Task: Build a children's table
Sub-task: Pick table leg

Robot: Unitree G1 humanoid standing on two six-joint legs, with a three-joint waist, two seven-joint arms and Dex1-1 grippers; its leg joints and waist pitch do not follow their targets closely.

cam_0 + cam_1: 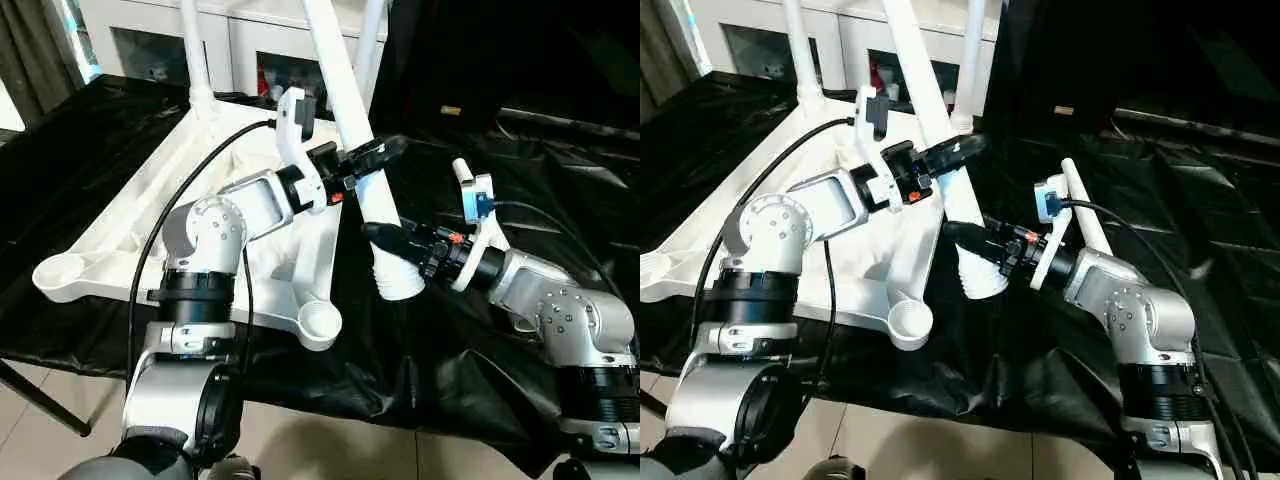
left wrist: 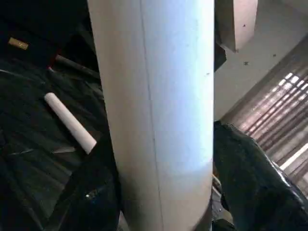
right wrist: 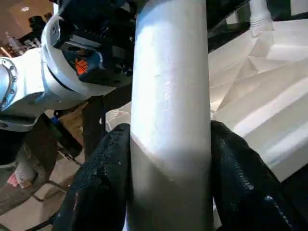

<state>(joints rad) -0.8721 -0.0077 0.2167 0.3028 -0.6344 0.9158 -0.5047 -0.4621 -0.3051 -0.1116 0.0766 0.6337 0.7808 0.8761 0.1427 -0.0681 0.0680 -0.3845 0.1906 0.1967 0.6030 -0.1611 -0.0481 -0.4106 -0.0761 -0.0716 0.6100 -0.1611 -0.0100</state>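
Tabletop (image 1: 250, 200) lies underside up on the black-draped worktop (image 1: 520, 190), with two legs (image 1: 195, 50) standing in its far corner sockets and a spare leg (image 1: 1085, 215) lying on the cloth to the right. Right hand (image 1: 385, 240) is clamped on the lower, ribbed end of a tilted leg (image 1: 350, 110), held off the near edge beside the empty corner socket (image 1: 320, 322). Left hand (image 1: 385, 152) straddles the same leg higher up, black fingers (image 2: 250, 183) on either side; firm contact cannot be confirmed.

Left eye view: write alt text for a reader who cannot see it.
Both grippers hold one white tube leg tilted above a black-draped table: the left gripper higher up, the right gripper near its ribbed lower end. The upturned white tabletop lies to the left.
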